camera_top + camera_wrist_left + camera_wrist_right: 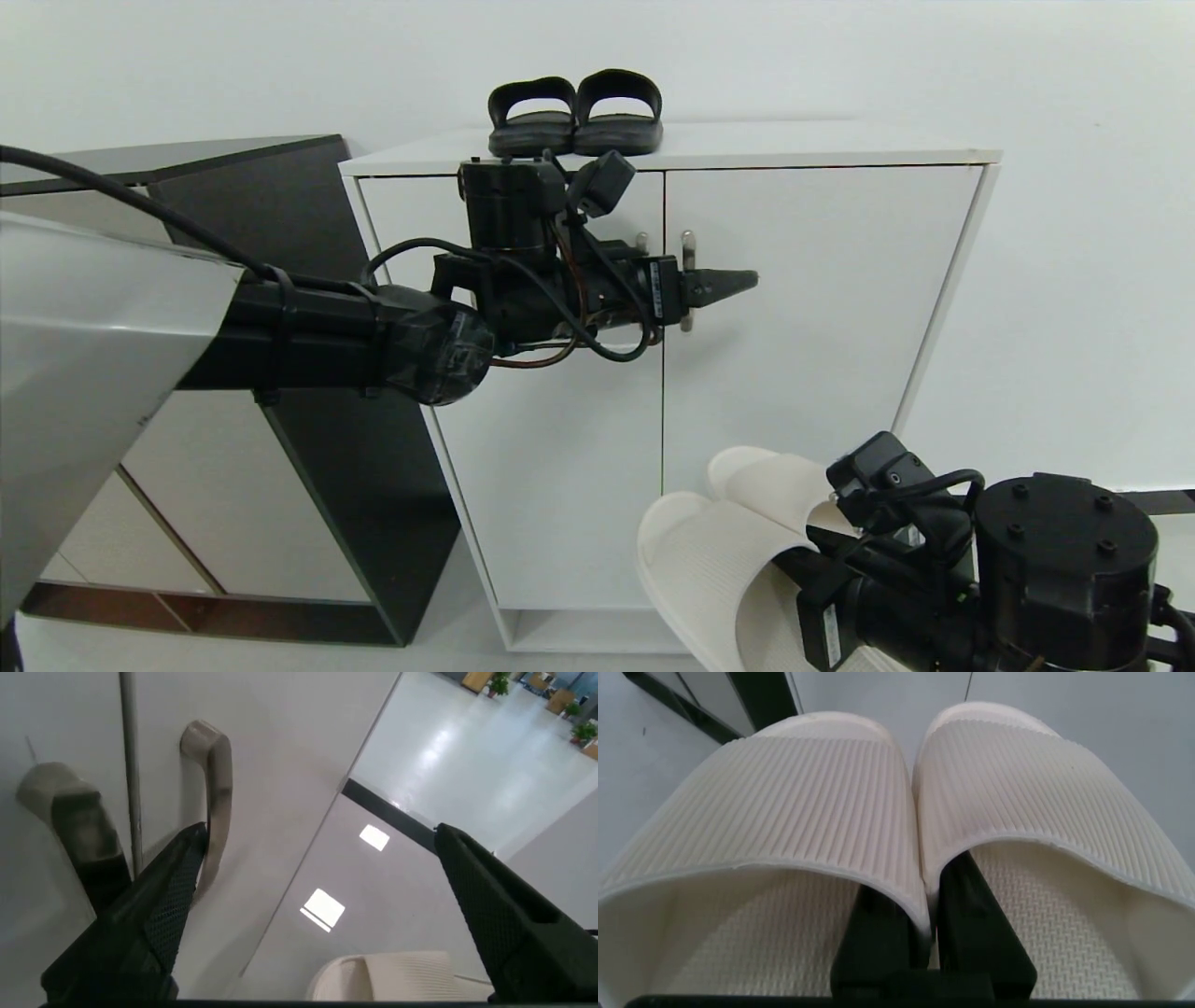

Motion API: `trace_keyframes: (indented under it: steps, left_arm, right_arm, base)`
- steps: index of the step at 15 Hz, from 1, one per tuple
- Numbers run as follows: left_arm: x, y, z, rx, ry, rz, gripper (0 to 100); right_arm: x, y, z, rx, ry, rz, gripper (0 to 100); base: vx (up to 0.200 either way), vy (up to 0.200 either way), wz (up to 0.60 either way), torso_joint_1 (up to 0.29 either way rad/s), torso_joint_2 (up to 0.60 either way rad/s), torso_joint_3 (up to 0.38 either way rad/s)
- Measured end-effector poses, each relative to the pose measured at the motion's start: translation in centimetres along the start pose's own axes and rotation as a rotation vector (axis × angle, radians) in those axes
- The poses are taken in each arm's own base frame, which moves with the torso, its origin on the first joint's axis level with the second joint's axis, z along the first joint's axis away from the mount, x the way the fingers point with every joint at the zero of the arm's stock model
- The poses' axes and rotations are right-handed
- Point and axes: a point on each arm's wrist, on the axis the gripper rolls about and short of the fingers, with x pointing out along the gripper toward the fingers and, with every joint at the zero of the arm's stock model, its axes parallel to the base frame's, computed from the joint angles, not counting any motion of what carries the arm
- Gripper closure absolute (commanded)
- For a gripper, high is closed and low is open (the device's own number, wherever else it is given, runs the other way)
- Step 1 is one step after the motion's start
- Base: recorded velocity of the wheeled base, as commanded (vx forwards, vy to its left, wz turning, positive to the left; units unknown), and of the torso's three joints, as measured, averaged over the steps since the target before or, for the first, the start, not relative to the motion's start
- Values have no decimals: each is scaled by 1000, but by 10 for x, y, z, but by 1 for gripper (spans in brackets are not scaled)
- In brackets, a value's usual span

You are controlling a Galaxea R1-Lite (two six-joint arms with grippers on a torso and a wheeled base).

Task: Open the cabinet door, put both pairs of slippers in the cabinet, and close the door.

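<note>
Doors (560,448) of the white cabinet (822,308) are sitting shut as the left pincer (726,282) is hovering at mid-height with its fingers spread, one black fingertip (182,873) lying just beside the metal handle (213,784) of the right-hand door. Low before the cabinet's right side, the right pincer (810,571) is pinching the pair of white slippers (719,551) together by their touching inner straps, toes pointing toward the cabinet. A pair of black slippers (576,117) is resting side by side on the cabinet's top.
</note>
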Motion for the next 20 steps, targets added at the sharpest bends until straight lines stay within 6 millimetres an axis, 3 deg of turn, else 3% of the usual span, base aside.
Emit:
trace_keyframes:
  steps: [1, 2, 7, 13, 20]
  left_arm:
    - [1, 0, 0, 0, 0, 0, 0]
    - [3, 1, -1, 0, 0, 1, 100]
    - [6, -2, -2, 3, 0, -8, 100]
    - [1, -28, -6, -2, 25, -53, 100]
    - [-37, -59, -12, 33, 64, -67, 100]
  right_arm:
    - [0, 0, 0, 0, -1, 0, 100]
    - [0, 0, 0, 0, -1, 0, 100]
    - [-3, 0, -3, -2, 13, 50, 100]
    - [-21, -2, -8, -15, 72, 146, 100]
    - [-38, -3, 0, -13, 66, 216, 100]
  base:
    - [0, 0, 0, 0, 0, 0]
    - [0, 0, 0, 0, 0, 0]
    - [0, 0, 0, 0, 0, 0]
    - [0, 0, 0, 0, 0, 0]
    - [0, 0, 0, 0, 0, 0]
